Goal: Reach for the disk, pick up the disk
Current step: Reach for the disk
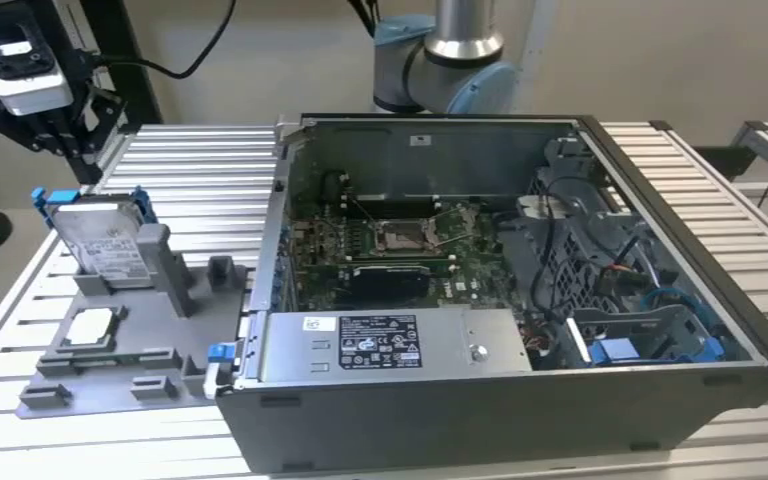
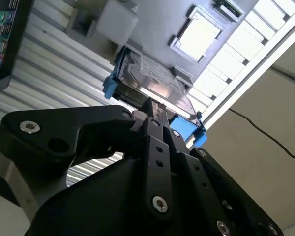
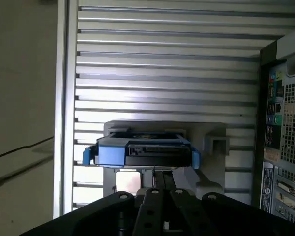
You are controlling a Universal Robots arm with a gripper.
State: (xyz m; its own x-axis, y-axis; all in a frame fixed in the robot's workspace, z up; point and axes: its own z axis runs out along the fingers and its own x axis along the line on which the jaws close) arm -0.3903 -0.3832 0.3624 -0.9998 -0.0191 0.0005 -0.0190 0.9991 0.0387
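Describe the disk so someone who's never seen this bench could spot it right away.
Look to the exterior view's left of the open computer case, at the grey holder on the slatted table. The disk stands propped on edge in it: a silver-grey drive in a bright blue frame, unlike the small square chip lying flat nearby.

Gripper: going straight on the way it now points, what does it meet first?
Probably the flat silver-grey metal disk in its bright blue plastic frame, directly ahead in both wrist views; the gap is unclear.
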